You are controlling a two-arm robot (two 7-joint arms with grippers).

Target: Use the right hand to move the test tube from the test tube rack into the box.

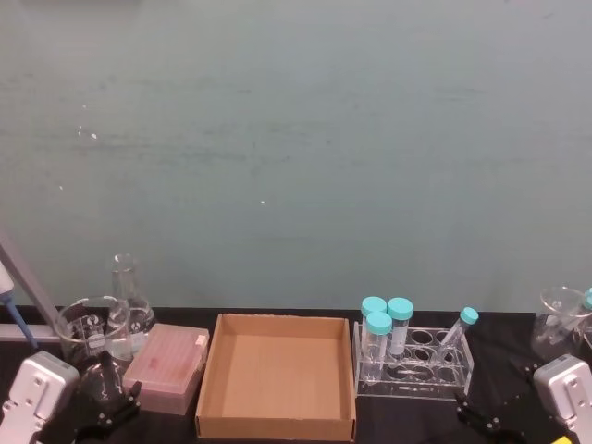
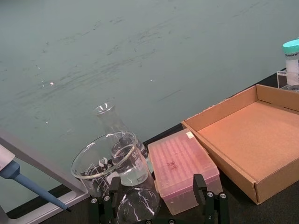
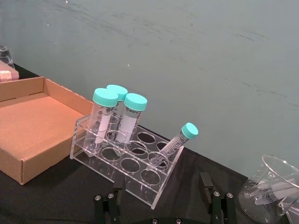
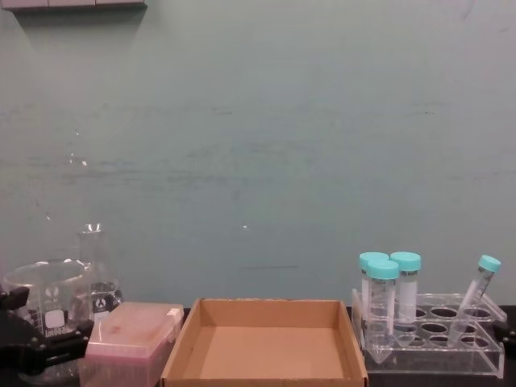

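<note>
Test tube (image 1: 458, 330), head view: it leans in a hole at the right end of the test tube rack (image 1: 413, 363), cap up and tilted right. Three wider tubes (image 1: 387, 324) stand at the rack's left end. The box (image 1: 277, 375) sits just left of the rack on the black counter (image 1: 407, 421). The right pincer (image 1: 483, 418) is low, near the rack's right front corner and apart from it. The left pincer (image 1: 109, 409) is in front of the pink box (image 1: 166, 367).

Left wrist view: the left pincer is released, fingers spread. The pink box and a beaker (image 2: 110, 161) lie beyond them.

Right wrist view: the right pincer is released, fingers spread and clear of the rack just beyond.

Chest view: the test tube stands tilted in the rack's right end, with the box beside the rack's left end.
</note>
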